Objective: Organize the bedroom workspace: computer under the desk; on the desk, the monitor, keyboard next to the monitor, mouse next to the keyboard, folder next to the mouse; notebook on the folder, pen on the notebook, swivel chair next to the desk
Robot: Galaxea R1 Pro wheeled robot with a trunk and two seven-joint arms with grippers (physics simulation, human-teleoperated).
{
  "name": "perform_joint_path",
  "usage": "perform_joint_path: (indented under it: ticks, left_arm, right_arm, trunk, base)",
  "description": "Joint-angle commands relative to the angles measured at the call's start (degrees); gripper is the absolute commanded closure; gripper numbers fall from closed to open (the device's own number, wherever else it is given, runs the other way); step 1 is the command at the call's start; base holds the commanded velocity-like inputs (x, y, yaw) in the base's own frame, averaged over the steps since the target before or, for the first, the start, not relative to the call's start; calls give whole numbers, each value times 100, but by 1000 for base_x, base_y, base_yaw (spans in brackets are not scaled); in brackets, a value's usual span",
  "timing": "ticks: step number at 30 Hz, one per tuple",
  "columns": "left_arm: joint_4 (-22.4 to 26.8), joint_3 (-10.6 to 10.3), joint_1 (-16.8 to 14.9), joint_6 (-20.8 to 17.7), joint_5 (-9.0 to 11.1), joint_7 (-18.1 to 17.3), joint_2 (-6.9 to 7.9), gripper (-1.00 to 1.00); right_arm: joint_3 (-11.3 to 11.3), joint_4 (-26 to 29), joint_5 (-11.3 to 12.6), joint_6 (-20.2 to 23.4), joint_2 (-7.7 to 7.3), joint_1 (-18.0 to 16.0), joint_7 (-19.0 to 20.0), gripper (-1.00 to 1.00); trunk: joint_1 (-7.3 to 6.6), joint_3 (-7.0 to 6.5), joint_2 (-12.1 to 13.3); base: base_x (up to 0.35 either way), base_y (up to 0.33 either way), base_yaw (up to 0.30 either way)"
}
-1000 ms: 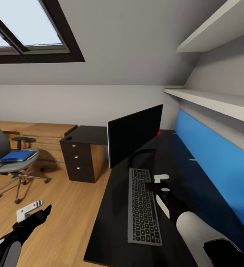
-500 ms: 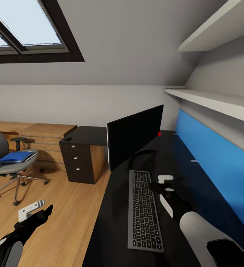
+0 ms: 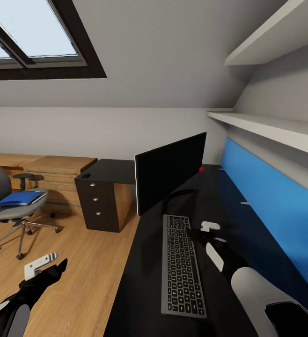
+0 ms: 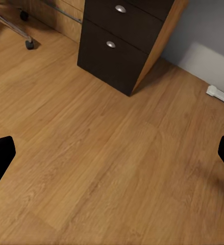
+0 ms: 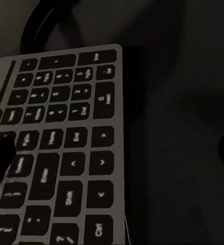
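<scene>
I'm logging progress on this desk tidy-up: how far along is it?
Done: monitor and keyboard lie together on the desk. In hand: right gripper open by the keyboard. Left: folder on the swivel chair, standing away from the desk.

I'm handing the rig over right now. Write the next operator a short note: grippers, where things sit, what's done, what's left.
Right gripper: open, empty, low over the black-topped desk beside the slim silver-grey keyboard.
Left gripper: open, empty, over the wood floor near the black drawer unit.
Done: wide black monitor stands on the desk; keyboard lies in front of it.
Left: bright blue folder lies on the seat of the grey swivel chair, which stands away from the desk. Move the folder onto the desk, then handle mouse, notebook, pen and chair.
</scene>
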State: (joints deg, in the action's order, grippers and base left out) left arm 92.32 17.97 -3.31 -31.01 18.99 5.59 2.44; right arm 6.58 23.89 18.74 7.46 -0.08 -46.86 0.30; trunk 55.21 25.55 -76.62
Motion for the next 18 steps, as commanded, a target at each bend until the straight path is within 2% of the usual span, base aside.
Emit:
perform_joint_path:
  ticks: [1, 4, 5, 10, 18]
  left_arm:
    - [7, -4, -3, -28, 61, 48, 2, -100]
    - [6, -4, -3, -28, 61, 48, 2, -100]
    - [6, -4, -3, -28, 58, 48, 2, -100]
    - [15, -20, -3, -36, 61, 41, 2, -100]
    - [32, -24, -3, -45, 62, 54, 2, -100]
  right_arm:
    - [-7, 10, 85, 27, -11, -2, 108, -100]
    - [-35, 12, 331, 31, -42, -2, 498, -100]
    - [-46, 6, 565, 50, -160, -3, 870, -100]
    - [-51, 2, 804, 59, -235, -1, 1028, -100]
    - [-51, 3, 857, 71, -255, 0, 1055, -100]
  trunk:
    - [0, 6, -4]
    - [0, 6, -4]
    - [0, 6, -4]
    - [0, 6, -4]
    - [0, 6, -4]
  base:
    - [0, 0, 0]
    - [0, 0, 0]
    - [0, 0, 0]
    - [0, 0, 0]
    - [0, 0, 0]
